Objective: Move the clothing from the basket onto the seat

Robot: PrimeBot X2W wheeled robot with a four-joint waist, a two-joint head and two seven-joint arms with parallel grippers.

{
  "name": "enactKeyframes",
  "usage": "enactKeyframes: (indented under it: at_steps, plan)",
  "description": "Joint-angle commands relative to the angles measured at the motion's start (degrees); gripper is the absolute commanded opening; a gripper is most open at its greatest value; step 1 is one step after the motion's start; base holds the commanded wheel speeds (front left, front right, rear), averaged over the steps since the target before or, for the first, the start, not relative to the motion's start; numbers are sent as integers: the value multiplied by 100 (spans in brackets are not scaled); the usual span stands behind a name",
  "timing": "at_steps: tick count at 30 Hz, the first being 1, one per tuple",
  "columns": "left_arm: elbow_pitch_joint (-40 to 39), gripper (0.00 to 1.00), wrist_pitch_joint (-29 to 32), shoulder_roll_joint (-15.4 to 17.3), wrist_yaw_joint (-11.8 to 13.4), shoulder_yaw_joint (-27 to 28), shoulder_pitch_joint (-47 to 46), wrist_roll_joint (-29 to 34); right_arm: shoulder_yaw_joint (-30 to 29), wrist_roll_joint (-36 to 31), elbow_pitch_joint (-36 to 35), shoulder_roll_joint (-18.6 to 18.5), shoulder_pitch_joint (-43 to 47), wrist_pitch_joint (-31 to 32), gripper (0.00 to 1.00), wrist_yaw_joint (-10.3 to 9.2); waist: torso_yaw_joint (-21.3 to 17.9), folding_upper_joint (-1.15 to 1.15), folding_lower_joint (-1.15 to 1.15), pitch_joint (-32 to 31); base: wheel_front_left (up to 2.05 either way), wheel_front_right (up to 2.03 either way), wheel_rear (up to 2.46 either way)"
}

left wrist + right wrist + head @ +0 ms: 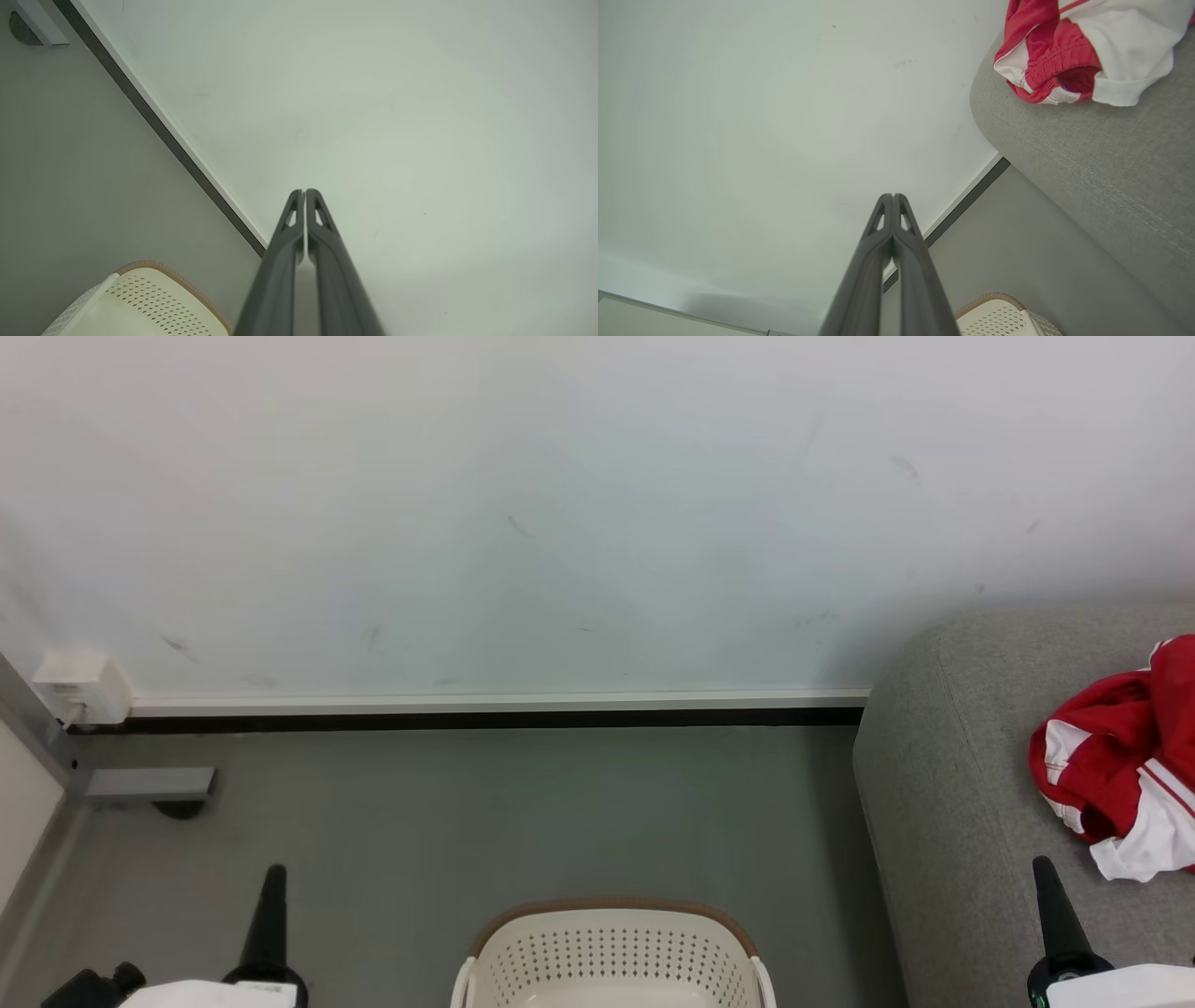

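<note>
The red and white clothing (1125, 761) lies crumpled on the grey seat (943, 803) at the right; the right wrist view has the clothing (1064, 51) on the seat (1101, 158) too. At the bottom middle stands the cream basket (611, 952) with a brown rim, and what I see of its inside holds nothing; a corner of the basket (140, 303) also shows in the left wrist view, as does the basket (999, 317) in the right wrist view. My left gripper (274, 873) is shut at the lower left, its fingertips (304, 192) pressed together. My right gripper (1043, 866) is shut in front of the clothing, holding nothing.
A pale wall with a white and black skirting board (485, 709) runs behind the grey floor (523, 812). A white socket box (82, 687) and a grey metal foot (149, 786) sit at the far left.
</note>
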Motion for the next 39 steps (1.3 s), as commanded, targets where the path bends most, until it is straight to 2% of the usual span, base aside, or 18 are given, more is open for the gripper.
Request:
enactKeyframes:
  at_steps: [1, 39]
  plan:
    - [-76, 0, 32, 31, 2, 23, -119, -142, -49, 132, -65, -22, -147, 35, 0, -6, 0, 0, -1, 1, 0, 0, 0]
    - [-175, 0, 546, 1, 49, 42, -297, -2104, -350, 1826, -166, 46, -253, 443, 0, -10, 5, 0, -1, 67, 0, 0, 0]
